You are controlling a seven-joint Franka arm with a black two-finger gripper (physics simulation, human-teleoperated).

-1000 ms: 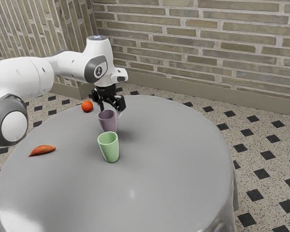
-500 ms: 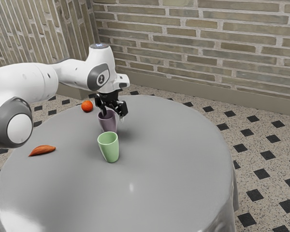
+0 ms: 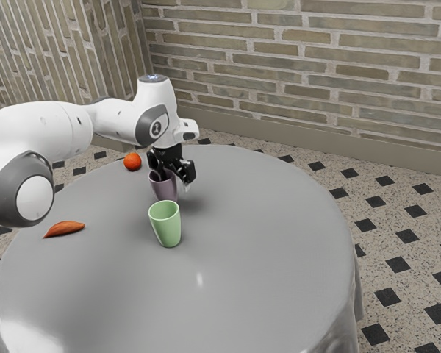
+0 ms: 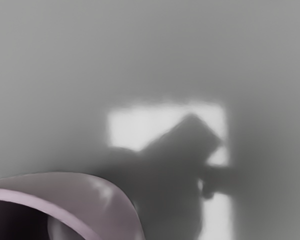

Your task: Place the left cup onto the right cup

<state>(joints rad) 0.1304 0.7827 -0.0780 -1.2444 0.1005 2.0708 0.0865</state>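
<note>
One camera stands off to my side, raised above the tabletop [image 3: 279, 250] and tilted down across it toward the brick wall [image 3: 316, 66]. It sits far enough back to take in most of the round top, the tiled floor [image 3: 404, 220] and my arm [image 3: 73, 125] entering from the exterior view's left. The other rides on my hand by the pincer [image 3: 173, 175], facing down at the tabletop [image 4: 140, 60] from very close. Both catch the purple cup [image 3: 163, 188], its rim [image 4: 65, 195] right under my hand, and the grey surface beside it.
</note>
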